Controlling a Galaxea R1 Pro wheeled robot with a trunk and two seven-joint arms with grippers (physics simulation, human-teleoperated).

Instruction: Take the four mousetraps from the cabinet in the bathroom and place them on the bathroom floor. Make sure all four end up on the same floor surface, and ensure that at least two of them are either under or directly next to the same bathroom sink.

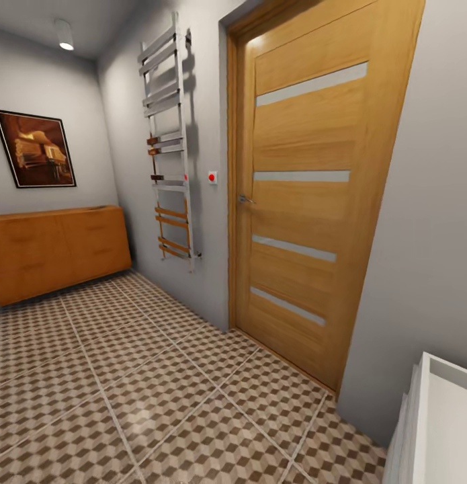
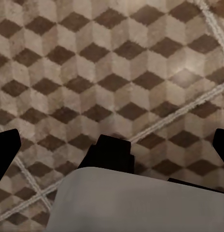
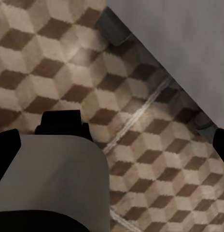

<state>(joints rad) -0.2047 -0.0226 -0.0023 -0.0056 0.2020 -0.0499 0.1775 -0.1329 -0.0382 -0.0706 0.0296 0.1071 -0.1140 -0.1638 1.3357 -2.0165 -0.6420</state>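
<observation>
In the head view, the cabinet (image 1: 55,252) stands at the far left against the back wall, with its drawers closed, and a framed picture (image 1: 35,148) hangs on the wall above it. The floor (image 1: 146,383) with the cube pattern spreads from the cabinet to the near edge. On the side wall there is a towel rail (image 1: 169,144), then a small switch (image 1: 212,177) with a red dot, then a closed wooden door (image 1: 307,195) with pale stripes. A white unit (image 1: 435,430) shows at the lower right corner. In the left wrist view, the left gripper (image 2: 112,145) hangs over the tiled floor (image 2: 102,72); its dark fingertips (image 2: 7,150) are at both picture edges, spread wide, with nothing between them. In the right wrist view, the right gripper (image 3: 112,145) is also spread wide and empty, above the floor (image 3: 54,63) near the white unit.
</observation>
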